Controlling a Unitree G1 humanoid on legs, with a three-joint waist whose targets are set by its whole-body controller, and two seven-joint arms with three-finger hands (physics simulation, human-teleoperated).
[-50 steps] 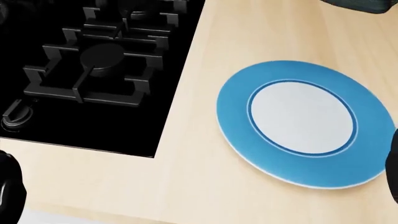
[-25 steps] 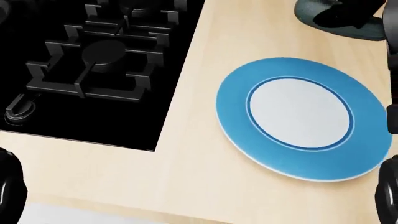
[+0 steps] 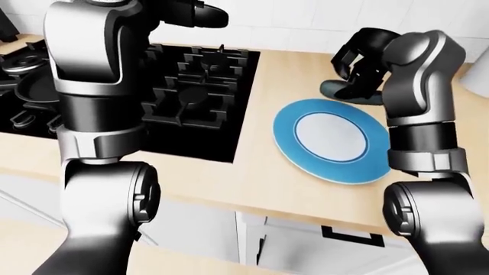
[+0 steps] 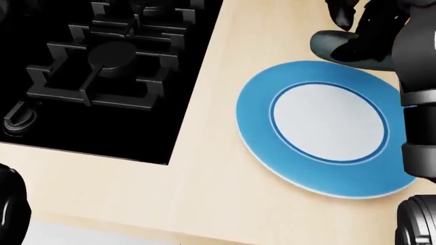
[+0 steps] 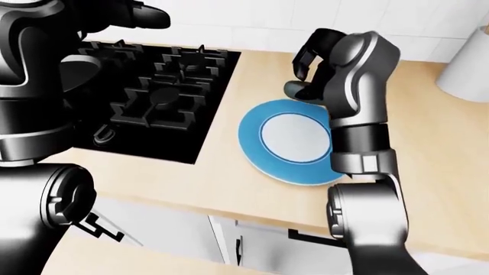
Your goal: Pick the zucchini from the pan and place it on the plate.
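The blue-rimmed white plate (image 4: 253,122) lies on the wooden counter, right of the black stove. Just past the plate's upper right rim is the dark green zucchini (image 4: 334,45). My right hand (image 3: 356,67) hangs directly over it, fingers curled down round its top. I cannot tell whether the zucchini touches the counter. In the head view my right forearm (image 4: 419,66) covers the plate's right edge. My left hand (image 3: 200,14) is held high over the stove with nothing in it. A dark pan (image 3: 27,89) stands on the stove's left burners.
The black gas stove (image 4: 109,61) with raised grates fills the left of the head view, with a knob (image 4: 17,120) near its lower edge. A white cylindrical container (image 5: 468,66) stands at the far right of the counter. The counter's near edge runs along the bottom.
My right hand has carried the zucchini down from the top right corner of the head view toward the plate's upper rim. Its forearm now overlaps the plate's right side. The plate has stayed put.
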